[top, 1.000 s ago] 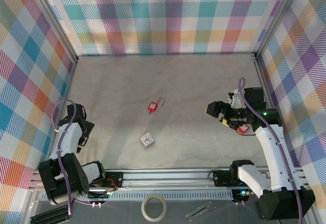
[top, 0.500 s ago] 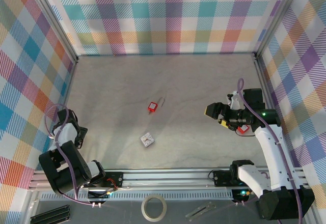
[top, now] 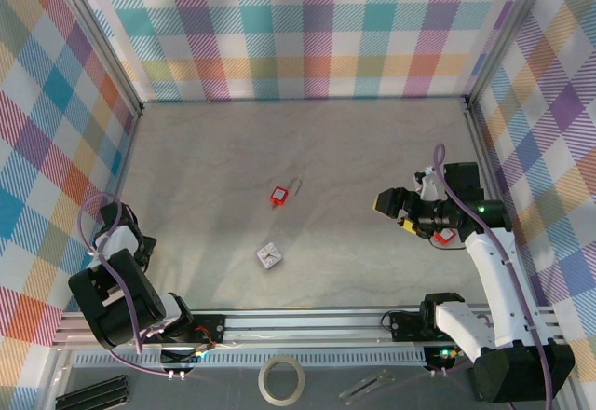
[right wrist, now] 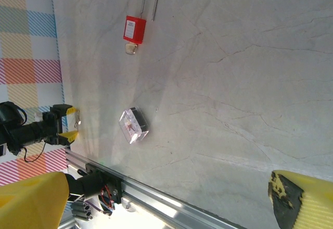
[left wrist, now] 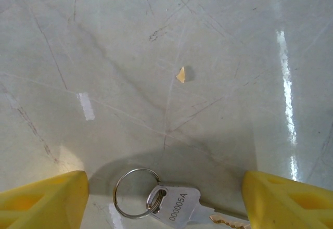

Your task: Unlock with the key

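Note:
The silver key (left wrist: 179, 206), stamped 000005A and on a split ring (left wrist: 136, 192), lies flat on the table. My left gripper (left wrist: 165, 200) is open, with one yellow finger (left wrist: 44, 198) on each side of the key and not touching it. In the top view the left gripper (top: 142, 245) is low by the left wall. The red padlock (top: 278, 195) lies mid-table with its shackle (right wrist: 151, 2) open; its body (right wrist: 134, 28) faces the right wrist camera. My right gripper (top: 384, 201) hovers open at the right, holding nothing.
A small clear box (top: 269, 255) lies on the table between the padlock and the front rail (right wrist: 156, 200). A tan chip (left wrist: 180, 74) sits on the table beyond the key. A tape roll (top: 281, 379) rests below the rail. Plaid walls close in three sides.
The left arm has folded down and drawn toward the left wall, bringing its gripper low over the key. The right arm, padlock and box have stayed put.

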Motion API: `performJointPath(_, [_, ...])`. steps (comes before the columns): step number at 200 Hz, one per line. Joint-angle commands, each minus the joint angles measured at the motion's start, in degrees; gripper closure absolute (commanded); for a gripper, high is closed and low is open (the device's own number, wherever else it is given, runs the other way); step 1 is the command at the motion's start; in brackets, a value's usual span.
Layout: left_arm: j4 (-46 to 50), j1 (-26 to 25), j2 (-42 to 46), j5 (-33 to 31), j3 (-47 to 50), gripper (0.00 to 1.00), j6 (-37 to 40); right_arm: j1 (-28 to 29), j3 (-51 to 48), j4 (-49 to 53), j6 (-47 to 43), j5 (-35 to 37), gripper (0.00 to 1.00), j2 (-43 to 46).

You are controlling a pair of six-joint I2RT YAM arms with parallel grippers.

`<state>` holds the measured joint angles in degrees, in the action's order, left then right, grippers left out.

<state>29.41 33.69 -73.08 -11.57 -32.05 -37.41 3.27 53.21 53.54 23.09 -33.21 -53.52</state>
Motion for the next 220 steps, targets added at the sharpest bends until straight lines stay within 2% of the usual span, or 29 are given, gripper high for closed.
performJointPath(1, [-2.60,0.94,-0.09,2.93,1.45,0.25,0.66,-0.29,-0.08,-0.80,0.20,-1.33,0.02,0.34])
performJointPath(48, [-3.07,0.93,0.36,4.29,1.59,0.37,0.87,-0.27,0.07,-0.80,0.16,-1.76,0.02,0.12])
performJointPath(115, [-4.36,0.90,2.61,7.75,2.51,0.68,2.61,-0.23,0.37,-1.72,0.87,-2.57,0.02,-0.05])
performJointPath(126, [-4.23,0.94,3.18,8.11,2.70,0.70,2.86,-0.24,0.38,-2.17,1.13,-3.04,0.02,-0.23])
performJointPath(200, [-5.33,0.91,6.95,15.38,6.07,1.00,3.23,-0.20,0.08,-4.40,2.31,-4.48,0.03,-1.94])
performJointPath(220, [-4.97,0.89,8.32,17.88,6.41,1.00,2.98,-0.26,-0.19,-5.08,2.57,-4.70,0.03,-2.37])
